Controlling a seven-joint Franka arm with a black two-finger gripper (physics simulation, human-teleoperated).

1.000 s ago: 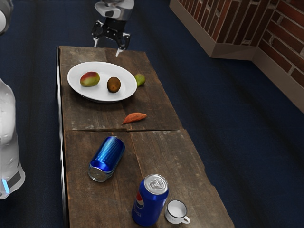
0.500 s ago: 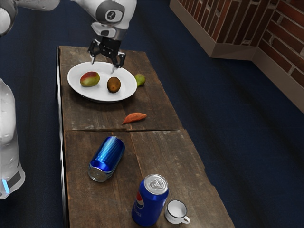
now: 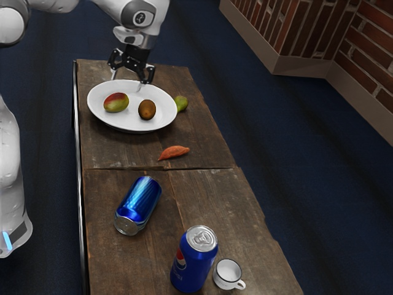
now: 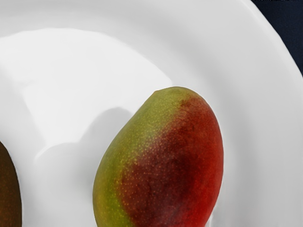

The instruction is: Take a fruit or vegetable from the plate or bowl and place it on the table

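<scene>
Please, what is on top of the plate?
On the plate lie a mango and a kiwi. The surface directly beneath each fruit is covered, so I cannot see it.

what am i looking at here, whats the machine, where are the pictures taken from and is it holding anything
The machine is a robot arm ending in a two-fingered hand. The exterior view comes from a camera at the arm's side; the wrist view comes from one on the hand, looking at the mango and part of the kiwi. Both lie on a white plate. Also on the table are a green fruit by the plate, an orange vegetable, a blue can on its side, an upright blue can and a cup. The hand is open and holds nothing.
</scene>
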